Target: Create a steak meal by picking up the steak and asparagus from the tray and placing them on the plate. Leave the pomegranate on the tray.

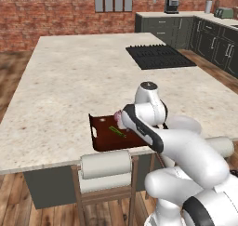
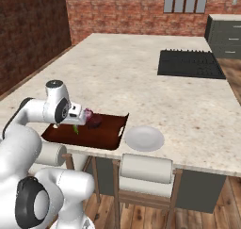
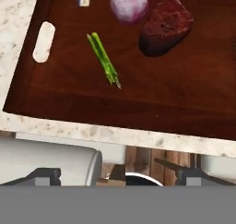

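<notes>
Nothing had yet been moved to the plate [image 2: 143,138], which sat bare on the counter [image 1: 69,81] just beside the tray [image 3: 69,103]. All three foods lay on the tray: the steak [image 3: 165,27] touching or nearly touching the pomegranate [image 3: 129,4] at the far side, and the asparagus [image 3: 104,59] lying apart from them, nearer the cut-out handle. The gripper [image 3: 117,174] hung over the tray's near edge with its fingers spread wide and nothing between them, though only the fingertips [image 3: 44,174] showed, so the gap was hard to judge exactly. Both picks and both placements remained, probably starting with the steak.
</notes>
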You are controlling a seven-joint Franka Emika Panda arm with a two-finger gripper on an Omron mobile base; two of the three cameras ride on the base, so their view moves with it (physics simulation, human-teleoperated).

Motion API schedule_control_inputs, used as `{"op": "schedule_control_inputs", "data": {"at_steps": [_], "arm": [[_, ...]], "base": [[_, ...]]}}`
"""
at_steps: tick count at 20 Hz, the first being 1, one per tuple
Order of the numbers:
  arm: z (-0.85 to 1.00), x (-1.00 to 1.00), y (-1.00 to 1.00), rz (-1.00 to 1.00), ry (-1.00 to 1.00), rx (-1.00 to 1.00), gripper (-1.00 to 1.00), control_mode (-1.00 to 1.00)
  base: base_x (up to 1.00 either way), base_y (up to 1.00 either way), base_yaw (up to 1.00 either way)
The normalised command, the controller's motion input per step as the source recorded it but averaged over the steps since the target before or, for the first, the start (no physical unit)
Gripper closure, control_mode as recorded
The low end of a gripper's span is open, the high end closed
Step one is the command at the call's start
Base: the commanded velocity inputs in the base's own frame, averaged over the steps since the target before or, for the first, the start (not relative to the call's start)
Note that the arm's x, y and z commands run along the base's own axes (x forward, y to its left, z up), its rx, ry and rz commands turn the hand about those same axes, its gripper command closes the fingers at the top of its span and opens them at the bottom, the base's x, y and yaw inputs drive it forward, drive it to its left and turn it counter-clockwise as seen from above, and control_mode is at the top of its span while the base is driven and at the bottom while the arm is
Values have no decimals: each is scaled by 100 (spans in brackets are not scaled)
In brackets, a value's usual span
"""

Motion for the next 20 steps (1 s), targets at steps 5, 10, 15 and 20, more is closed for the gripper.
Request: {"op": "schedule_control_inputs", "data": {"at_steps": [5, 10, 15, 20], "arm": [[-30, 48, 14, 0, 7, 0, -100, -100], [-28, 45, 6, 0, 5, 0, -100, -100], [-28, 45, 2, 0, 3, 0, -100, -100], [-35, 40, 8, 0, 2, 0, -100, -100]], "base": [[0, 0, 0], [0, 0, 0], [0, 0, 0], [0, 0, 0]]}}
